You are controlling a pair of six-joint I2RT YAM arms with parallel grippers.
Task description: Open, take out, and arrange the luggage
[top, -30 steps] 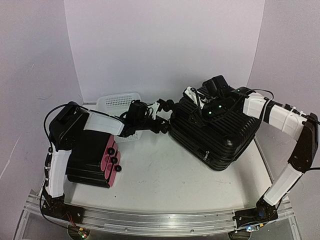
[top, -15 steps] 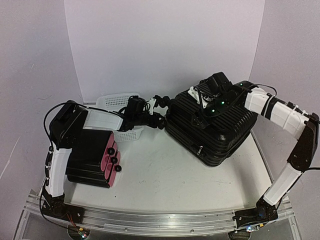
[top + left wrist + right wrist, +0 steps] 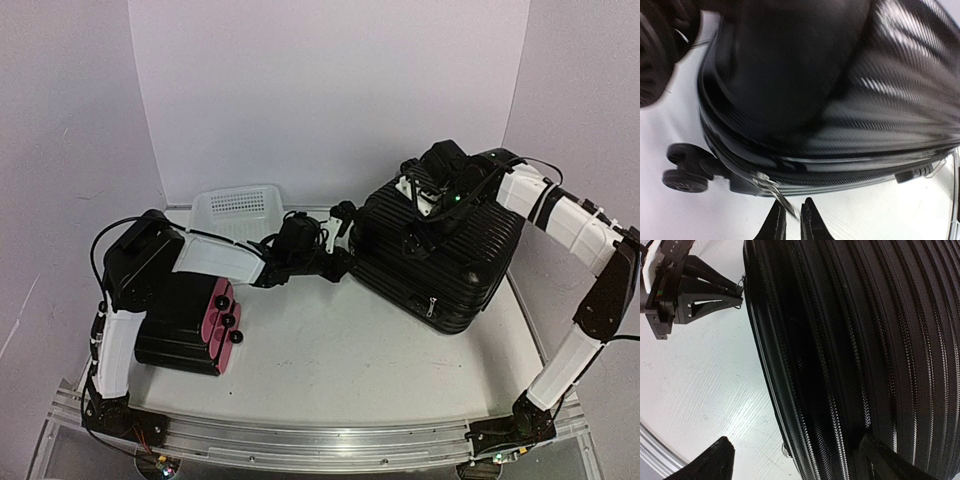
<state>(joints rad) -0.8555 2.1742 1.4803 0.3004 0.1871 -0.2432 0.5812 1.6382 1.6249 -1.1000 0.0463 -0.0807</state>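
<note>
**Slow along the seam, no yanking**

From above, the luggage (image 3: 440, 260) lies on its side at the right rear of the table (image 3: 330, 370), its ribbed black shell closed.

Left wrist view: the left fingers (image 3: 776, 226) stand narrow, and the zipper pull (image 3: 781, 200) looks loose between their tips. It is best drawn along the seam, not away from it.

Right wrist view: the right fingers (image 3: 715, 460) are spread wide over the glossy ribs, gripping nothing. They could press down to steady the shell.

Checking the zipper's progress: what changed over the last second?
The right tool opened wide and moved a little to the right. The left tool, starting to open, moved nearer along the left edge, and the luggage turned slightly. The small case and basket stayed put.
</note>
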